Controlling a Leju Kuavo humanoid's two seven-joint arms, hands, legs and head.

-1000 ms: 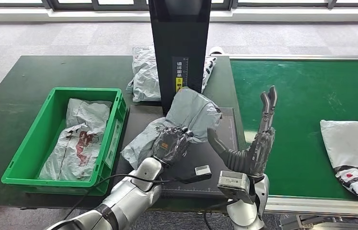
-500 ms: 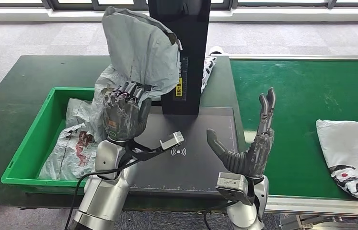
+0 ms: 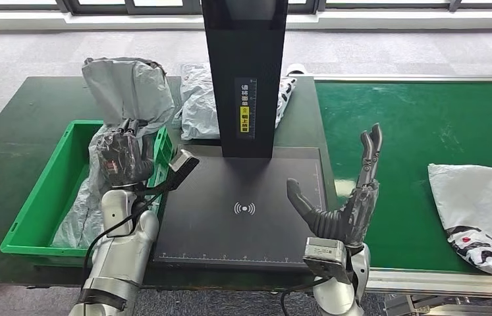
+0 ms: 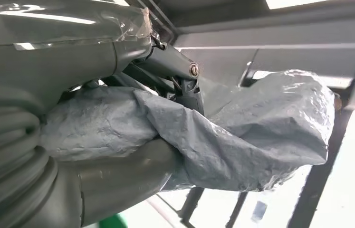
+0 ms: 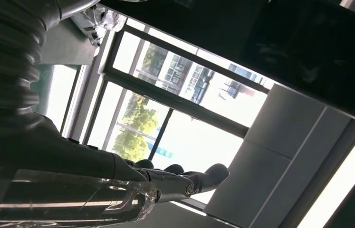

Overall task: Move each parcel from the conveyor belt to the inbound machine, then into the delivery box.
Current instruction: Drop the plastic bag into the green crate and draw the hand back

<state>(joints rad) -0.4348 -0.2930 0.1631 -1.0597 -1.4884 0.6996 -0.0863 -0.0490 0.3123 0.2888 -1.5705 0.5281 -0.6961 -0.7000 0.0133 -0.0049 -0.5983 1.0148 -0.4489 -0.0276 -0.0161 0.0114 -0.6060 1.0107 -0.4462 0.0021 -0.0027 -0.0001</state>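
Observation:
My left hand [image 3: 122, 160] grips a grey plastic parcel [image 3: 126, 89] and holds it upright above the right side of the green delivery box [image 3: 35, 218]. In the left wrist view the same grey parcel [image 4: 242, 137] is bunched between my thumb and fingers. The inbound machine is a black scan plate [image 3: 243, 210] with a black upright column [image 3: 246, 72]; the plate lies bare. My right hand [image 3: 348, 204] stands open, fingers pointing up, between the plate and the green conveyor belt [image 3: 414, 131]. A white parcel [image 3: 483, 214] lies on the belt at the far right.
The green box holds a white parcel with red and black print [image 3: 82, 204]. Another pale bagged parcel [image 3: 198, 102] lies on the dark table [image 3: 6, 131] behind the column. Windows and grey floor run along the far side.
My left hand carried the grey parcel off the scan plate, up and leftward, then lower to above the green box. The white parcel on the belt crept left. The right hand barely moved.

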